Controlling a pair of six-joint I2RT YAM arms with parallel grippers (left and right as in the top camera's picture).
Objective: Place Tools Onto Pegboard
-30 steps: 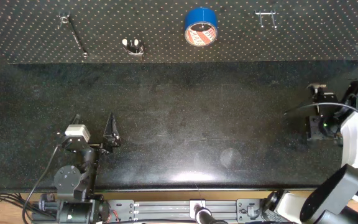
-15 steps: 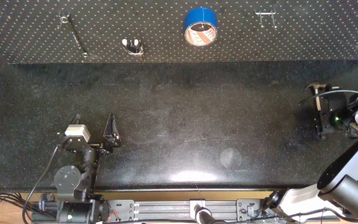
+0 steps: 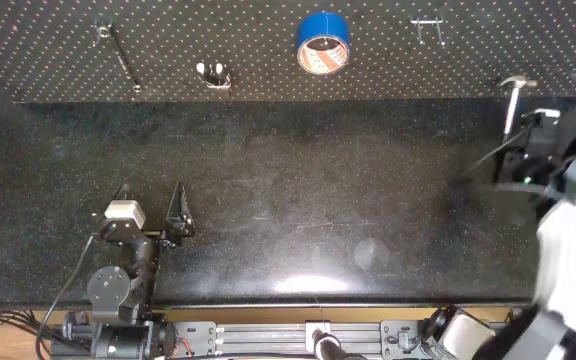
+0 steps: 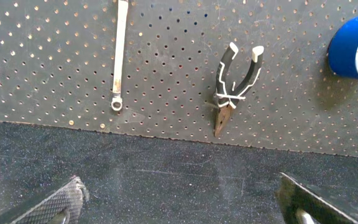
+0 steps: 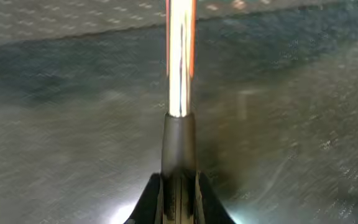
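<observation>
Right fingers (image 5: 145, 210) are pinched hard on the hammer (image 5: 180, 62). The grip is on its black, matte handle sleeve. A round polished-metal shaft runs straight out from between them, mirror-bright with an orange streak down one side.

In the top view the hammer head sits far right, at the lower edge of the pegboard (image 3: 228, 30). Can't tell if it touches. Below the shaft is the tabletop (image 3: 298, 190): dark, speckled, slightly glossy.

Left fingers (image 4: 61, 202) are spread wide, with a cross-hatched pad face showing. They sit low over the tabletop near my left base, facing the pegboard.

The pegboard is a dark sheet with a regular grid of small holes. On it, left to right:
- slim flat steel wrench (image 4: 118, 56), ring end down
- pliers (image 4: 235, 87), curved black-and-white handles up, brownish nose down
- blue tape roll (image 3: 323, 45), round, hollow core
- thin wire double hook (image 3: 428, 30)
</observation>
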